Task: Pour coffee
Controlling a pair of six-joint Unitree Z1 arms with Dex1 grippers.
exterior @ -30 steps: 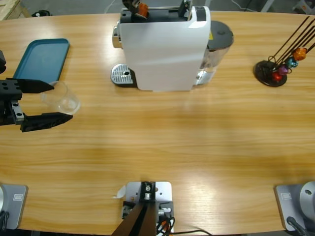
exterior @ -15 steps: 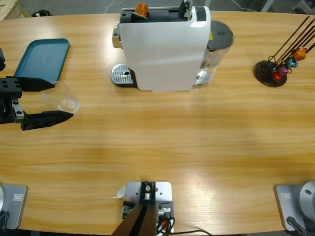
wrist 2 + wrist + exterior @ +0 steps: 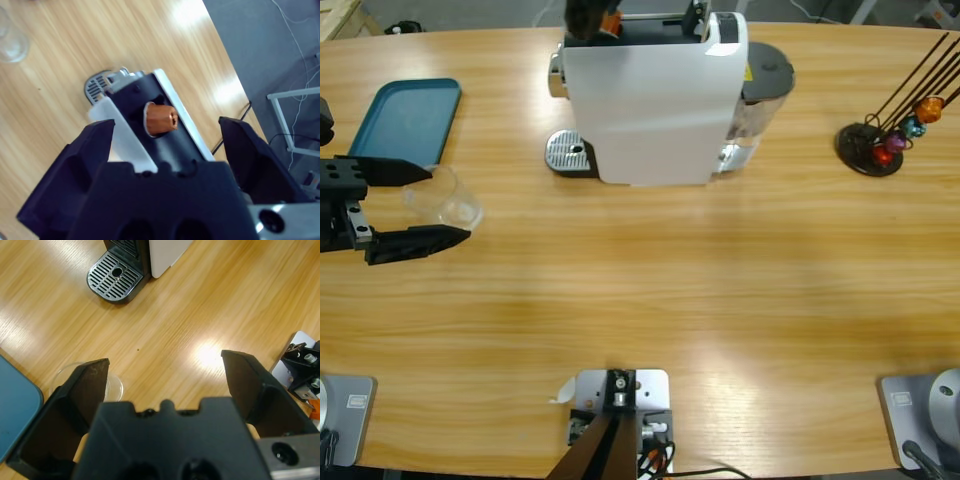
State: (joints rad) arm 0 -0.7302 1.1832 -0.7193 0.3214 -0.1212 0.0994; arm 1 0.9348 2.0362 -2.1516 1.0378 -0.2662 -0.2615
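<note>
No coffee shows in any view. An empty clear glass stands on the table at the left, below my open left gripper. The left wrist view shows the glass partly behind one jaw of the left gripper. The white coffee machine stands at the back, its drip tray bare. An orange capsule lies in the machine's top slot. My right gripper hovers open just above it, and shows dark at the top edge in the high view.
A teal tray lies at the far left behind the glass. At the right stands a black capsule holder with several coloured capsules. The machine's water tank sits on its right side.
The right gripper left the high view half a second ago and is now back over the orange capsule on the machine. The left gripper and the glass have stayed put.
</note>
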